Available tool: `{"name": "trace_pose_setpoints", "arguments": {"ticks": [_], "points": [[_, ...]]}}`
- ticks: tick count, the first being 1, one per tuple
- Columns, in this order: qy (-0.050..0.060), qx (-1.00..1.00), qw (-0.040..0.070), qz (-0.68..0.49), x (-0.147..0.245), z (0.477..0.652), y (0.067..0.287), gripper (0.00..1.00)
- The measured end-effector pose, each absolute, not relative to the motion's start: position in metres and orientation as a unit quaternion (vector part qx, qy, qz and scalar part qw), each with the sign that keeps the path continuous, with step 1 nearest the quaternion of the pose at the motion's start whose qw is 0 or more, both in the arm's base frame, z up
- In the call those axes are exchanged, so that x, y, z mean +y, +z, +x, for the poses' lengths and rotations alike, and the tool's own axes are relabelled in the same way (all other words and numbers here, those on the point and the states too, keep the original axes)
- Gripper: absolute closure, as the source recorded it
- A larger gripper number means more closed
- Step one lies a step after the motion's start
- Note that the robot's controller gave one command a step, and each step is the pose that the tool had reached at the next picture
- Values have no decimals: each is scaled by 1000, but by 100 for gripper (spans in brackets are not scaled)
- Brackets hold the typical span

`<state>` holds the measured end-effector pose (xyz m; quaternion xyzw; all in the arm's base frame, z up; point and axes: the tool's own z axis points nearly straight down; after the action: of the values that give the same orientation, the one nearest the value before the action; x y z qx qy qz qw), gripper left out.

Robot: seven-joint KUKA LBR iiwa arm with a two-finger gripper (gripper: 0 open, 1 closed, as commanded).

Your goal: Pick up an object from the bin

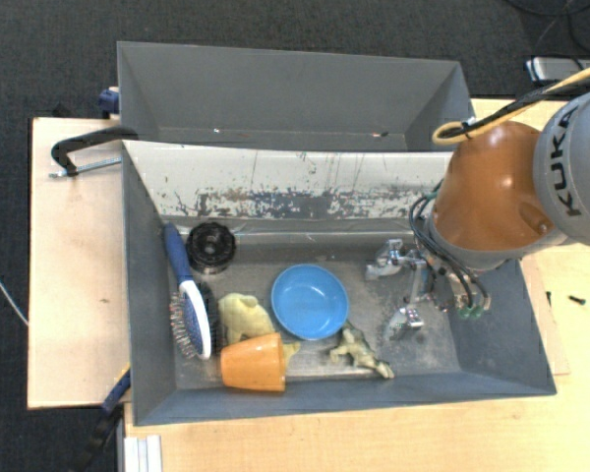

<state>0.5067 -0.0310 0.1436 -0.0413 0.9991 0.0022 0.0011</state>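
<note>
The gripper (398, 290) hung low in the grey bin (275, 180) at about 3 o'clock from its middle, on the arm that reached in from that side under its orange cover (487, 195). Its fingers (409, 320) stood spread apart with nothing between them, over a bare patch of floor, so no pick had been made.

The loose things lay toward the front and the 9 o'clock side, probably because the sloped walls let them slide down to the flat floor:

- A small olive toy figure (362, 354) lay nearest, at about 7 o'clock from the gripper and just beside it (what creature it was could not be told).
- A blue bowl (310, 301) sat mouth up at 9 o'clock from the gripper, near it but apart.
- An orange cup (253, 364) lay tipped on its side at the bowl's 7 o'clock, touching a crumpled pale yellow thing (241, 315).
- A blue-and-white hairbrush (189, 313) ran along the 9 o'clock wall, with a black round lid-like thing (211, 246) at its 1 o'clock.

By my judgement the toy figure was the readiest candidate, being small enough for the spread fingers to close on.
</note>
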Motion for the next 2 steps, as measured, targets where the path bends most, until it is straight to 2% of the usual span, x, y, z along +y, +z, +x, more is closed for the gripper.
{"name": "trace_pose_setpoints", "arguments": {"ticks": [1,2], "points": [[4,991,7,-132,76,552,89,0],[2,992,3,-130,71,549,88,100]]}}
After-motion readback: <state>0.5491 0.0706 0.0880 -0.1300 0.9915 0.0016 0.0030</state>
